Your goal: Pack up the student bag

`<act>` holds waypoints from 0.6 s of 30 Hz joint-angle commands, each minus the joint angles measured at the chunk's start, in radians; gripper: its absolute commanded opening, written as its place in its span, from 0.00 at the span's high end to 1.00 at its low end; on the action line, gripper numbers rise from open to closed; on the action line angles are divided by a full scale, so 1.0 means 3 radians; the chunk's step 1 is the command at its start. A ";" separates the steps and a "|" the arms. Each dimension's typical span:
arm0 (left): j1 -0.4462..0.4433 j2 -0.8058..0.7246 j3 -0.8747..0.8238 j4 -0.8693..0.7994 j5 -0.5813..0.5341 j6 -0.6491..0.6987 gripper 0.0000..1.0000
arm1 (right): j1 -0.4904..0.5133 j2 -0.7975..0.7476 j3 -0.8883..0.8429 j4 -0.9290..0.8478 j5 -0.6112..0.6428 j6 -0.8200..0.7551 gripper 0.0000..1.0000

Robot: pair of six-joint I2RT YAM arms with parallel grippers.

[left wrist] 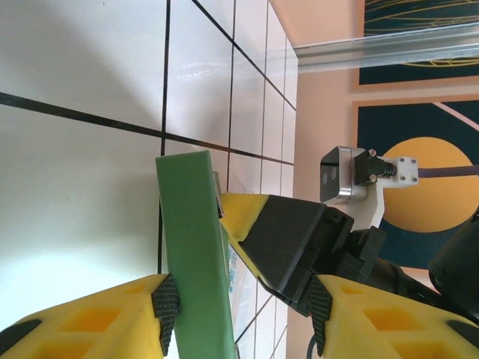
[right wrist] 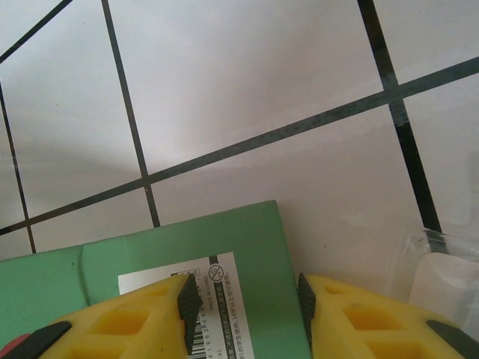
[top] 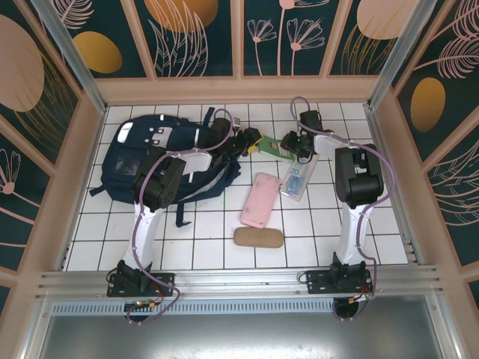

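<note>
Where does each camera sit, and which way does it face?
Top external: above and behind the arms, facing down onto the white tiled table; both arms show.
Left wrist: on the left arm, facing past the left yellow fingers to the flat green box and the right yellow fingers.
Right wrist: on the right arm, facing down past its fingers onto that box.
All three share the box.
</note>
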State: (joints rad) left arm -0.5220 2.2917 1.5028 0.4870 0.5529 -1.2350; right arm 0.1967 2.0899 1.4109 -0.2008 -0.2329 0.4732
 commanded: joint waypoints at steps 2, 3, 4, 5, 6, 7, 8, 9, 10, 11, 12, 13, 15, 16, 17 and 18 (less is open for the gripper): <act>-0.0197 0.0092 0.0230 -0.0399 0.0274 0.0275 0.49 | 0.0201 -0.0139 -0.0056 -0.0072 -0.0623 0.0033 0.57; -0.0197 0.0091 0.0239 -0.0477 0.0243 0.0308 0.49 | 0.0199 -0.0140 -0.0059 -0.0072 -0.0620 0.0033 0.57; -0.0196 0.0100 0.0258 -0.0556 0.0211 0.0325 0.50 | 0.0199 -0.0142 -0.0056 -0.0074 -0.0616 0.0033 0.57; -0.0198 0.0124 0.0290 -0.0615 0.0202 0.0313 0.51 | 0.0200 -0.0141 -0.0059 -0.0069 -0.0615 0.0038 0.57; -0.0198 0.0157 0.0308 -0.0613 0.0233 0.0261 0.52 | 0.0200 -0.0143 -0.0065 -0.0065 -0.0615 0.0042 0.57; -0.0195 0.0183 0.0293 -0.0526 0.0281 0.0189 0.52 | 0.0199 -0.0142 -0.0065 -0.0057 -0.0619 0.0048 0.57; -0.0197 0.0193 0.0238 -0.0364 0.0322 0.0060 0.52 | 0.0199 -0.0142 -0.0059 -0.0057 -0.0625 0.0054 0.57; -0.0197 0.0182 0.0153 -0.0153 0.0341 -0.0128 0.52 | 0.0202 -0.0144 -0.0059 -0.0057 -0.0628 0.0060 0.57; -0.0196 0.0163 0.0087 0.0062 0.0352 -0.0289 0.52 | 0.0199 -0.0144 -0.0060 -0.0053 -0.0629 0.0059 0.57; -0.0196 0.0134 0.0002 0.0249 0.0318 -0.0460 0.52 | 0.0203 -0.0148 -0.0065 -0.0052 -0.0626 0.0068 0.57; -0.0197 0.0090 -0.0058 0.0350 0.0245 -0.0590 0.51 | 0.0200 -0.0151 -0.0064 -0.0047 -0.0629 0.0076 0.57; -0.0198 0.0057 -0.0107 0.0424 0.0180 -0.0692 0.51 | 0.0201 -0.0154 -0.0067 -0.0042 -0.0632 0.0079 0.57; -0.0193 0.0016 -0.0186 0.0661 0.0093 -0.0945 0.50 | 0.0201 -0.0152 -0.0068 -0.0026 -0.0650 0.0099 0.57; -0.0196 0.0020 -0.0219 0.0801 0.0074 -0.1083 0.50 | 0.0207 -0.0152 -0.0065 -0.0021 -0.0653 0.0107 0.57; -0.0198 0.0037 -0.0252 0.0989 0.0072 -0.1261 0.51 | 0.0209 -0.0146 -0.0065 -0.0016 -0.0655 0.0114 0.57; -0.0202 0.0067 -0.0269 0.1171 0.0088 -0.1428 0.51 | 0.0204 -0.0148 -0.0065 -0.0016 -0.0656 0.0115 0.57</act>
State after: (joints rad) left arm -0.5220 2.3207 1.4364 0.5720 0.4995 -1.4548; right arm 0.1967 2.0892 1.4014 -0.2092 -0.2462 0.4812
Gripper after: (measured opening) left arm 0.493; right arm 0.431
